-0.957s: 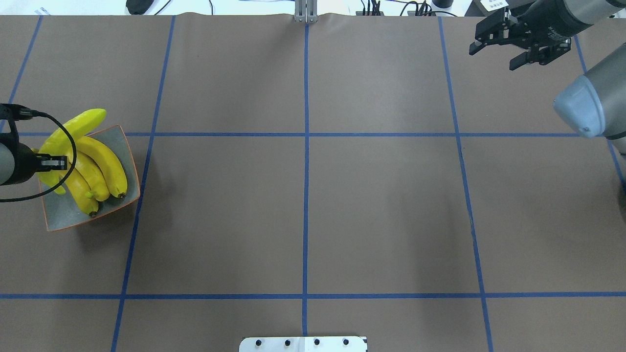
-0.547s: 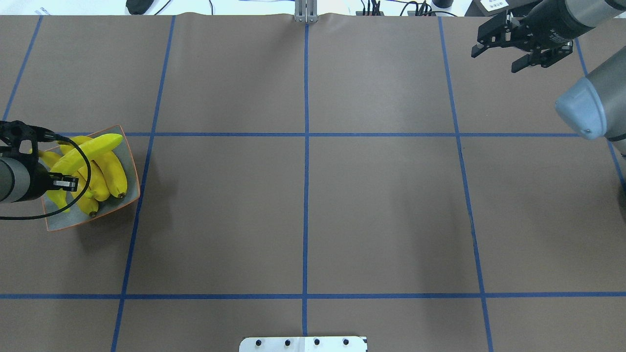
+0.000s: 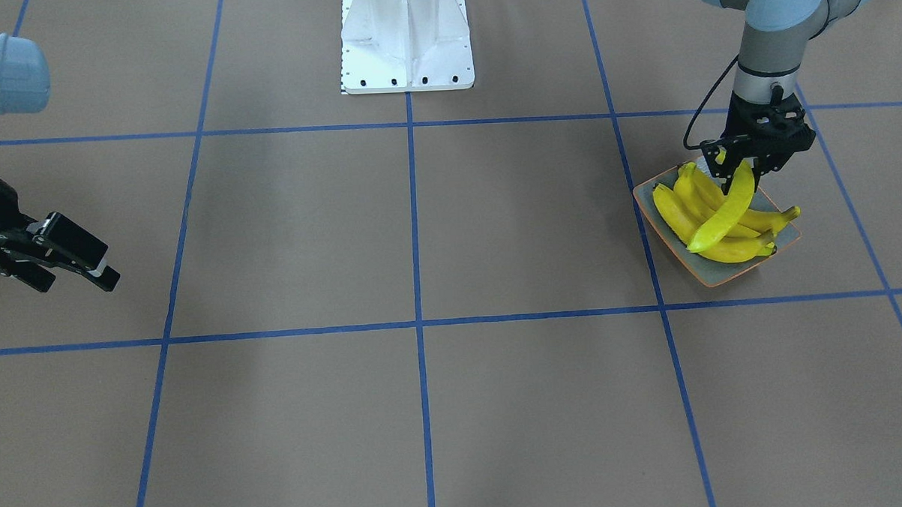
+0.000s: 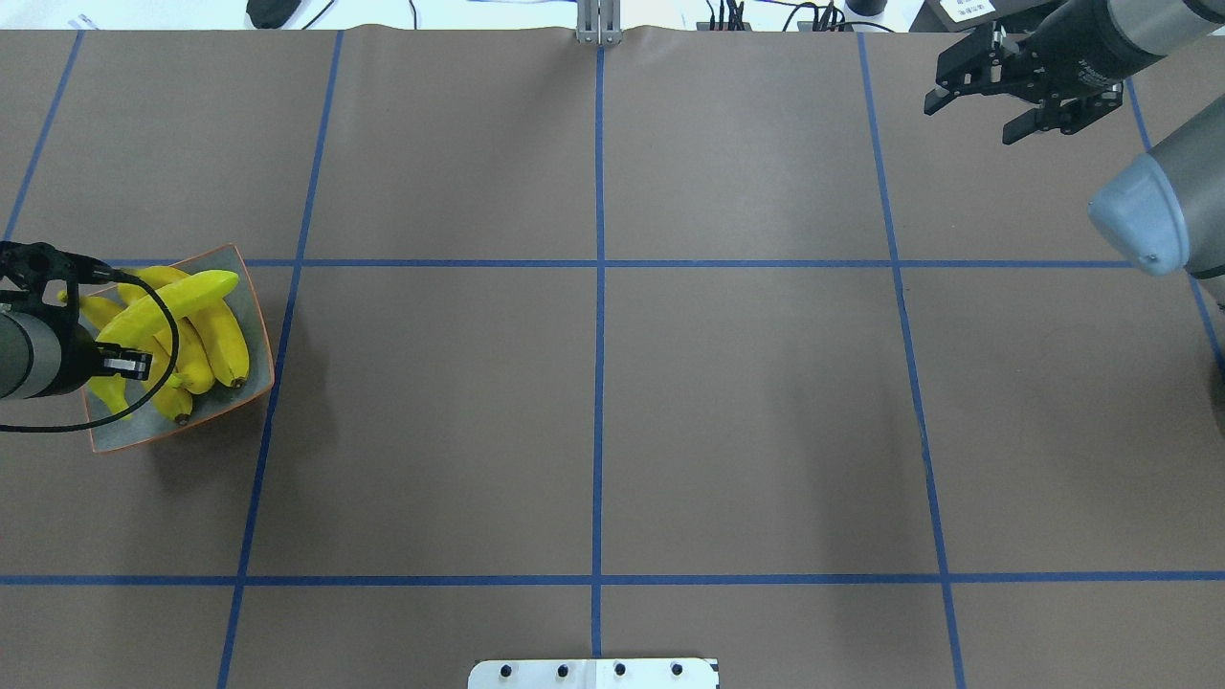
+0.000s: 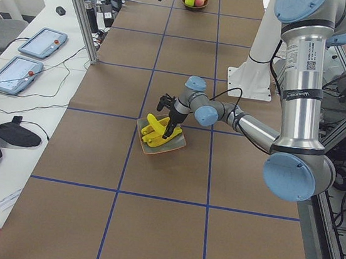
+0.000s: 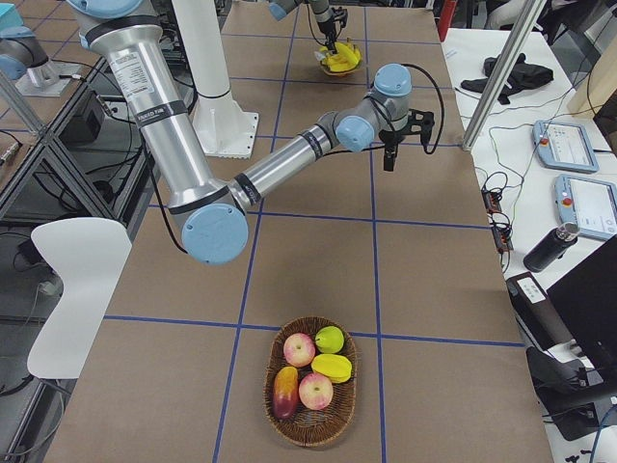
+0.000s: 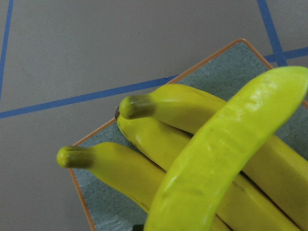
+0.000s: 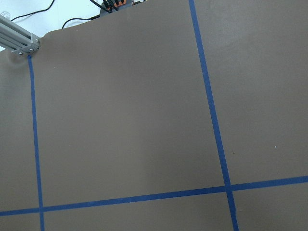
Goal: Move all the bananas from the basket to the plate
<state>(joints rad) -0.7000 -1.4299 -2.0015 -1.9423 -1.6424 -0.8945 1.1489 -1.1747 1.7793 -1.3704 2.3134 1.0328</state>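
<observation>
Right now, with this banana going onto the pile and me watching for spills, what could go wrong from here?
1. The left gripper holds the top banana near its middle, slanted across three bananas piled on the plate. Released there, it may roll or slide over the rim.
2. Going lower, the gripper could nudge the pile or shift the plate.

Bananas (image 3: 728, 252), four, bright yellow, glossy, dark-tipped: three lie side by side in the plate (image 3: 714, 275), a shallow rectangular grey-blue dish with orange-brown rim set flat on the worktop (image 3: 420, 232), while the top banana (image 3: 723, 214) slants across them, its middle clamped in the left gripper (image 3: 742, 170).
</observation>
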